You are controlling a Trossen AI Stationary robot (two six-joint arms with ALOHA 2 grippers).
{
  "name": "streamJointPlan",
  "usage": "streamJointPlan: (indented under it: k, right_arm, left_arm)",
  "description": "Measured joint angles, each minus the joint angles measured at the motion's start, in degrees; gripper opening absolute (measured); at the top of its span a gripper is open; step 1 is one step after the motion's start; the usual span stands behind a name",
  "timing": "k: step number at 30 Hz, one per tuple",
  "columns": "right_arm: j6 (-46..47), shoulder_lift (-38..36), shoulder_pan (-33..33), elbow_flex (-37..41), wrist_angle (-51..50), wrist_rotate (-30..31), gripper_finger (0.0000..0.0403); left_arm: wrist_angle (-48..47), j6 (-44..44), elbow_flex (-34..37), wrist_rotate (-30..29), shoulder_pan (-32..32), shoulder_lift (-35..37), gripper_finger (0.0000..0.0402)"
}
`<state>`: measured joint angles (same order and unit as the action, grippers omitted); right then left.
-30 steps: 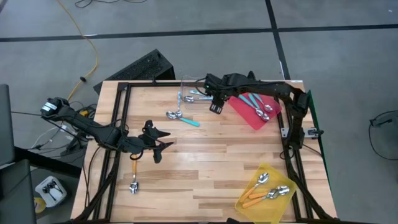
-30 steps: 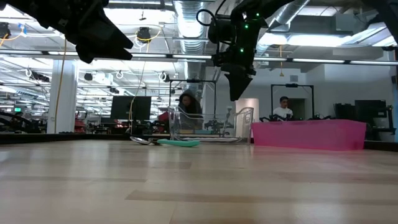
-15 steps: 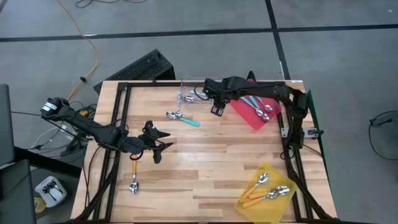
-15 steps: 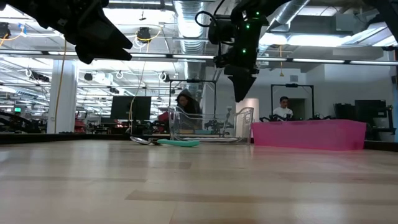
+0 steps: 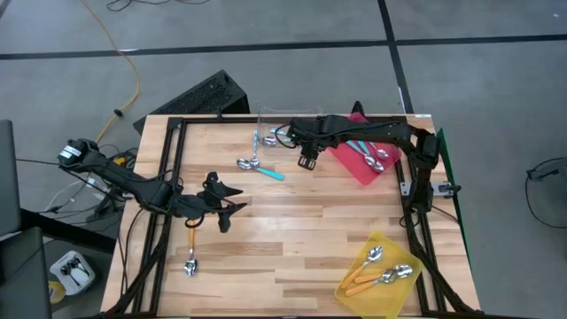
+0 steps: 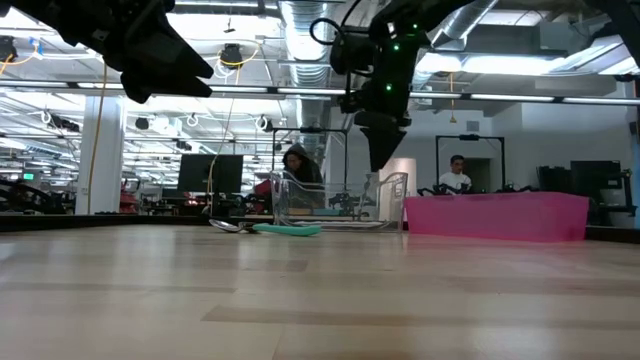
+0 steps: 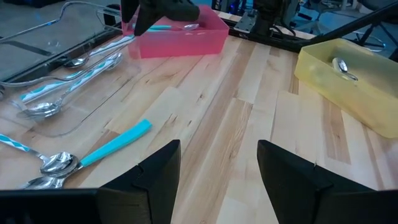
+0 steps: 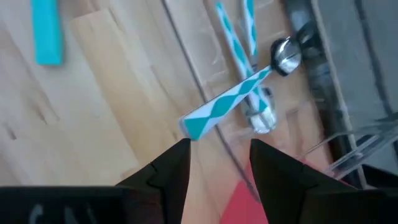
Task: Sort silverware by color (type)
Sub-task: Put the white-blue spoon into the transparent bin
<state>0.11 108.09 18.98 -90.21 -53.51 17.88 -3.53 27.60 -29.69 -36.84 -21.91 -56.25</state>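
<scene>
While my right gripper (image 5: pixel 306 163) hovers empty, fingers parted, between the clear plastic tray (image 5: pixel 270 124) and red tray (image 5: pixel 359 168), I see the teal-handled spoon (image 5: pixel 262 169) on wood; left gripper (image 5: pixel 223 215) waits, parted.

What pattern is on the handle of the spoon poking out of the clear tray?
Teal and white diamonds on the spoon handle, clearest in the right wrist view.
</scene>
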Motion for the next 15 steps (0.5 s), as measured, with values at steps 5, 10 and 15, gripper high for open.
streamJointPlan:
  k: [5, 10, 15]
  right_arm:
    - [-2.73, 0.00, -0.50, 0.00, 6.94, -2.01, 0.0189]
    - [-5.24, -0.26, -1.56, -0.07, 14.26, -3.12, 0.0189]
    - [-7.03, -0.46, -2.12, -0.79, 9.28, -2.75, 0.0189]
  left_arm:
    - [0.09, 0.27, 0.00, 0.00, 0.00, 0.00, 0.0196]
    - [0.02, 0.31, 0.00, 0.00, 0.00, 0.00, 0.0196]
    - [-0.07, 0.33, 0.00, 0.42, -0.02, 0.00, 0.0196]
